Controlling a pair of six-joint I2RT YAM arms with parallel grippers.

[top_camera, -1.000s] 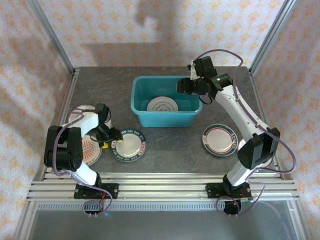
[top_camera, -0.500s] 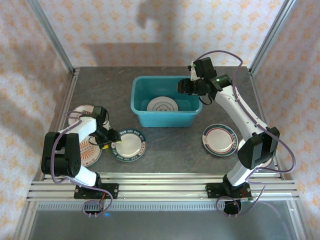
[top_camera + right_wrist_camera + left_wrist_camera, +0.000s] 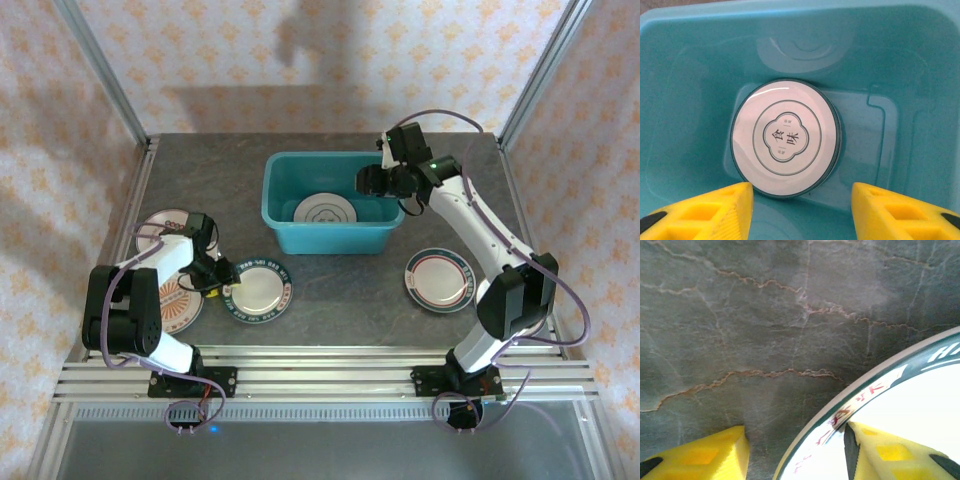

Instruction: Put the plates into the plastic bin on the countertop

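Grey stone countertop [image 3: 340, 300], watched from my remote desk: my left gripper [image 3: 792, 450] stands part-open astride the rim of a green-rimmed plate [image 3: 258, 290], while my right gripper [image 3: 802, 200] hangs part-open and empty above the plastic bin [image 3: 325, 238], a white plate [image 3: 786, 137] lying inside.

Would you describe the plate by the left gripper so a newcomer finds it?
Start at the teal bin; just in front of its near-left corner lies a plate with the left gripper at its edge. Unlike the orange plate beside it, its rim is dark green with white lettering.
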